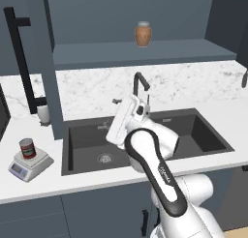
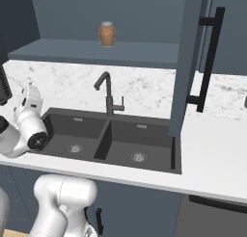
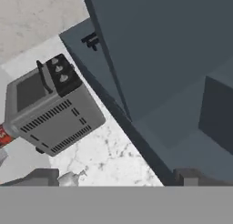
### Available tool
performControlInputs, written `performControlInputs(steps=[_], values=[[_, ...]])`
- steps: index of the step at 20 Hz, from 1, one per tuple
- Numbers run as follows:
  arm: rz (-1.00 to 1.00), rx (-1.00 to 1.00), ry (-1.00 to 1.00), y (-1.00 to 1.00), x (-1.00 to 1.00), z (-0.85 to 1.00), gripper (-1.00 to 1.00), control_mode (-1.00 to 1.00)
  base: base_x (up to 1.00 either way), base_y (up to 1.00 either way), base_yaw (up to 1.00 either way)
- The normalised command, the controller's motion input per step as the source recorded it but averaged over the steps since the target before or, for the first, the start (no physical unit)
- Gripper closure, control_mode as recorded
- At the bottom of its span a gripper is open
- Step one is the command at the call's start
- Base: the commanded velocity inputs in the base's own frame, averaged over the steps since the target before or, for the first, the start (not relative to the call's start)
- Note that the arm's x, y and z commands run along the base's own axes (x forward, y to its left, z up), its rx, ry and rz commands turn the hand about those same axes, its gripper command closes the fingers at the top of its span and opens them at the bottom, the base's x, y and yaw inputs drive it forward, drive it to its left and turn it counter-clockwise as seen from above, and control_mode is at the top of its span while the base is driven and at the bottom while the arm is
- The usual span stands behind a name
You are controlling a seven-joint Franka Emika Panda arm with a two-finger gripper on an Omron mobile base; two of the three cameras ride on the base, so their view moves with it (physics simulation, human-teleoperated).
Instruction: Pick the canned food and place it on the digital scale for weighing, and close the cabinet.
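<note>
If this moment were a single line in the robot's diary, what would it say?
canned food: on digital scale | cabinet: doors open | gripper: open, empty | left: close cabinet

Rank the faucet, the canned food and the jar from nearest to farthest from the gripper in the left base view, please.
1. Faucet, just behind the gripper, over the sink.
2-3. Canned food, left on the digital scale, and jar, up on the shelf: too close to call.

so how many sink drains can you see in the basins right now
2: the left drain sits in the left basin, the right drain in the right basin. From the left base view the arm hides the right one.
</note>
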Motion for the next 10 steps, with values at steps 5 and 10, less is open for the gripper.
performControlInputs(steps=[5,10], values=[[-0.4,0.0,-0.37,-0.69,0.0,0.09,-1.0,-1.0,0.0,0.0,0.0],[-0.42,0.0,-0.06,-0.96,-0.05,0.11,-1.0,-1.0,0.0,0.0,0.0]])
